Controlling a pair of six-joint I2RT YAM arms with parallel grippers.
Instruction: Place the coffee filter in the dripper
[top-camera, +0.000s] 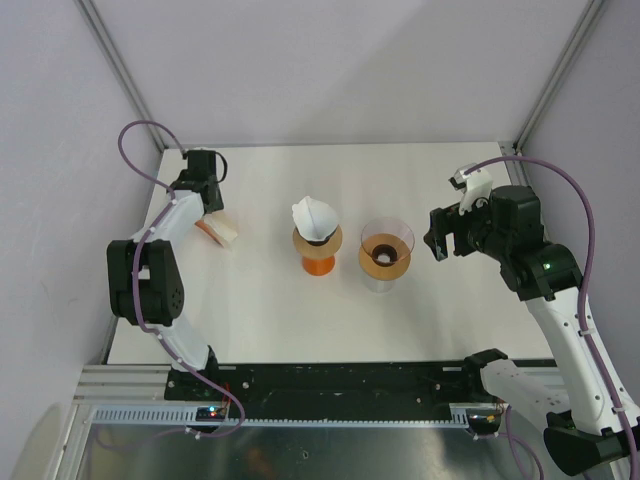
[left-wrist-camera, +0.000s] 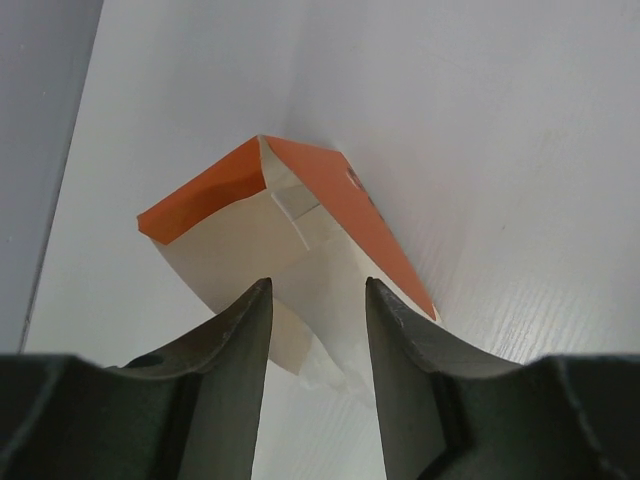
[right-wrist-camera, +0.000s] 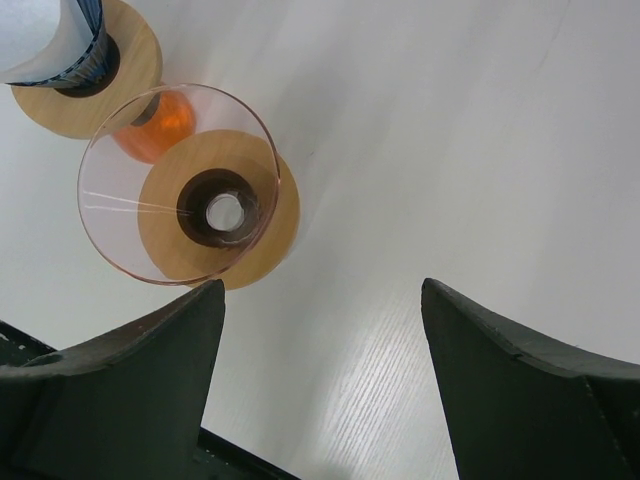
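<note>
Left gripper (left-wrist-camera: 318, 285): fingers straddle the mouth of the orange-and-cream filter packet (left-wrist-camera: 300, 230); whether it is clamped or only touched, I cannot tell.
Right gripper (right-wrist-camera: 320, 285): jaws spread wide, released, just right of the glass dripper (right-wrist-camera: 180, 185).
Coffee filter (top-camera: 314, 216): white cone seated in the orange-based dripper (top-camera: 318, 263), mid-table.
Filter packet: by the table's left edge.
Table (top-camera: 270, 300): white, faint wood grain.
Room: pale walls (top-camera: 330, 70), aluminium posts (top-camera: 120, 70) at the far corners.

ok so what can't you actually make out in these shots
- Left wrist view: fingers of the left tool cover the near end of the filter packet, so pinching or only straddling is unclear.
- Top view: the left arm hides that same contact.
- Top view: the white filter covers the inside of the orange-based dripper; the right wrist view's edge cuts it off.
- Packet contents: pale paper shows in the left wrist view, but how much is unclear.
</note>
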